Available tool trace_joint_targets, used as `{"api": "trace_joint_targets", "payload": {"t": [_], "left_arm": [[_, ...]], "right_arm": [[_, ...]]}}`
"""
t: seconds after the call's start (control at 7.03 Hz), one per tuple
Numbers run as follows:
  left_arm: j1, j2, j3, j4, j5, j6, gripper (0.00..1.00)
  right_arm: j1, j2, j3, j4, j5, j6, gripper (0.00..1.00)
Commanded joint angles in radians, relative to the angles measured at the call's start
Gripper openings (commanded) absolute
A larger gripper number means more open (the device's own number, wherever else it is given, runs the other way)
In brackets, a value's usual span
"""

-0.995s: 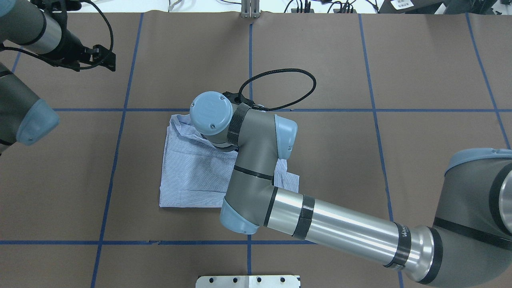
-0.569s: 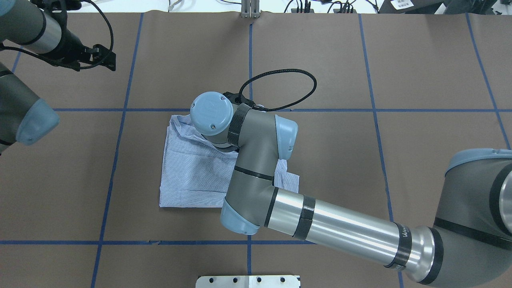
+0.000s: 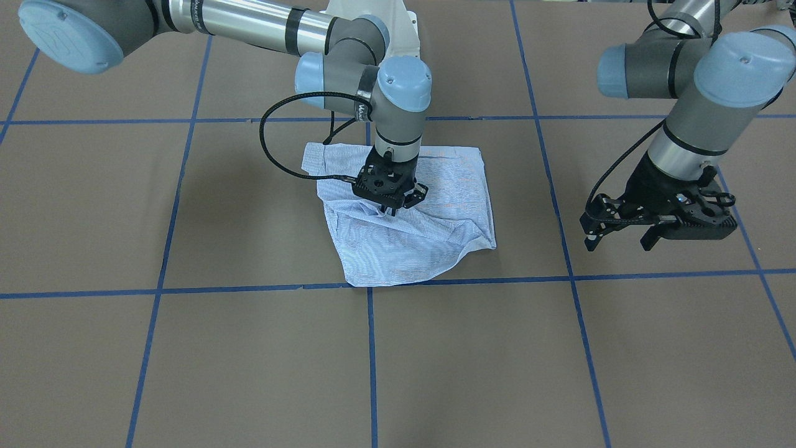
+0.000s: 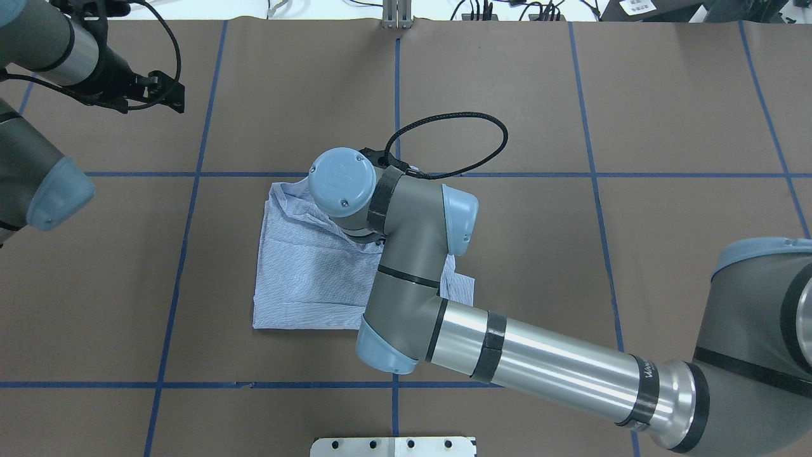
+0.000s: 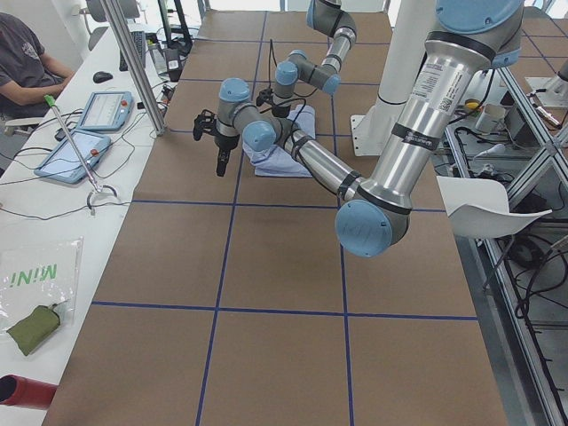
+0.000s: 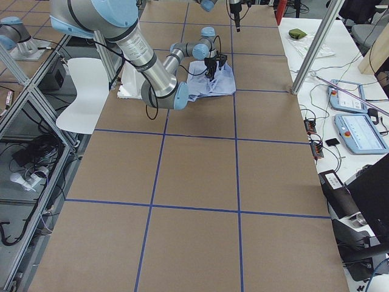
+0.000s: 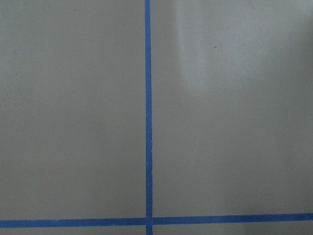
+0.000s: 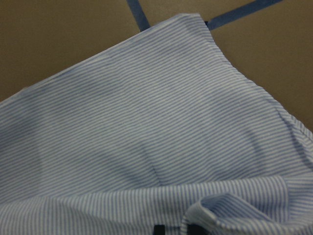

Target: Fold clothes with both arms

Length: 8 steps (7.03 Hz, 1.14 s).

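A light-blue, finely striped shirt (image 3: 404, 242) (image 4: 304, 279) lies folded into a rough, rumpled rectangle near the middle of the brown tabletop (image 3: 249, 361). It sits across two squares of the blue tape lines (image 3: 372, 361) that mark the surface. In the front-facing view its near edge lies along one tape line, and its upper layer is bunched into creases.

The right arm (image 4: 539, 362) reaches across the tabletop, and its wrist points straight down over the shirt, hiding part of the cloth from overhead. The right gripper (image 3: 390, 208) is down on the fabric. Its jaws are closing on a small raised fold of the shirt. The right wrist view shows the two dark tips at the bottom edge with a ridge of striped cloth (image 8: 146, 122) between them. A black cable (image 4: 482, 120) loops out from this wrist over the bare tabletop beyond the shirt.

The left arm (image 3: 684, 124) is off to the side, well apart from the shirt. The left gripper (image 3: 619, 242) hangs above bare tabletop with its jaws spread wide and nothing between them. Its wrist camera sees only brown surface and crossing tape lines (image 7: 148, 122).

In the left side view a person (image 5: 27, 62) sits at a white bench beside the tabletop
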State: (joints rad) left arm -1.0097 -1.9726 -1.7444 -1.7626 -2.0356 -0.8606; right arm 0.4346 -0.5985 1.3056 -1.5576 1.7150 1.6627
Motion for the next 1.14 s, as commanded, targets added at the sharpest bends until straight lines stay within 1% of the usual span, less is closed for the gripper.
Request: {"api": "trace_joint_targets", "payload": {"t": [0.0,0.14,0.28,0.57,0.85,1.0], "left_arm": [[0.0,0.0,0.002,0.0,0.0,0.0,1.0],[0.002,0.0,0.003,-0.001,0.0,-0.001,1.0],[0.003,-0.002,0.005,-0.003,-0.002,-0.002,1.0],[0.003,0.0,0.006,-0.005,0.0,-0.002,1.0],[0.003,-0.002,0.006,-0.005,0.0,-0.002,1.0],[0.003,-0.002,0.005,-0.005,0.0,-0.002,1.0]], "right_arm": [[-0.002,-0.043,0.067,-0.007,0.003,0.0,0.23],[-0.007,-0.049,0.073,-0.007,0.003,0.0,0.06],[-0.014,-0.05,0.073,-0.007,0.003,0.0,0.0],[-0.022,-0.046,0.078,-0.007,0.003,0.0,0.0],[-0.02,-0.041,0.11,-0.009,0.003,-0.001,0.0],[-0.002,-0.04,0.109,-0.004,-0.009,-0.012,0.0]]}}
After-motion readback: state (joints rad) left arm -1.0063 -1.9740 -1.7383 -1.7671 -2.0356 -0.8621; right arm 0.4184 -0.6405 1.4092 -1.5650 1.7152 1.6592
